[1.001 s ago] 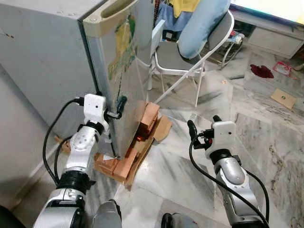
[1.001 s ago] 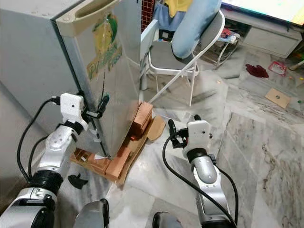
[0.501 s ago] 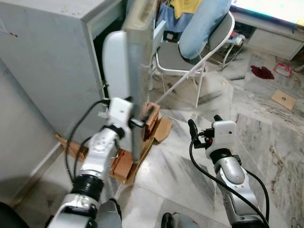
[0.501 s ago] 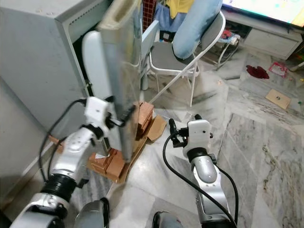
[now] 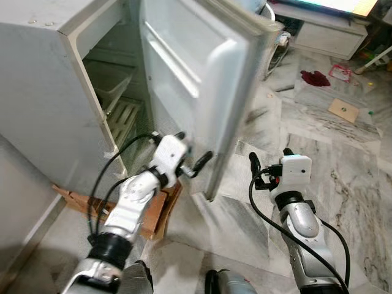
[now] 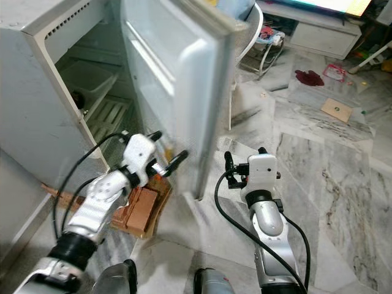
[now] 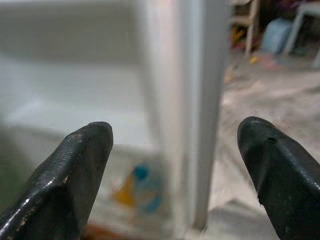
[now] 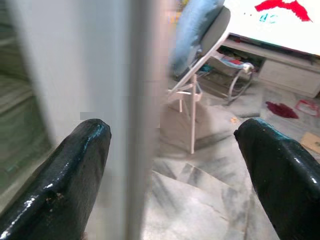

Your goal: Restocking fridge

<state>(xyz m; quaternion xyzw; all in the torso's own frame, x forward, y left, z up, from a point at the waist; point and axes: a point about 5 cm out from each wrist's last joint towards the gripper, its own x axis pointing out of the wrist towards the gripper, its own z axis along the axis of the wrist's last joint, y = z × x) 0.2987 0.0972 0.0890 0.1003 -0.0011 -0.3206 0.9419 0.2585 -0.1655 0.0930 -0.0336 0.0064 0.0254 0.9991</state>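
The small grey fridge [image 5: 55, 92] at upper left has its white-lined door [image 5: 202, 79] open; nothing is stocked yet. The left gripper [image 5: 195, 160], fingers apart, sits by the door's edge; the right gripper [image 5: 264, 171] waits spread, empty.

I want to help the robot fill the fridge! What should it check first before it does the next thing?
1. Fridge door open wide: ok.
2. Left gripper free of the door: not yet, though its fingers are open.
3. Right gripper open and holding nothing: ok.
4. Room on the wire shelf: ok, it looks bare.
5. White drawer has room: ok, it looks nearly bare.
6. Food nearby to put in: cannot tell.
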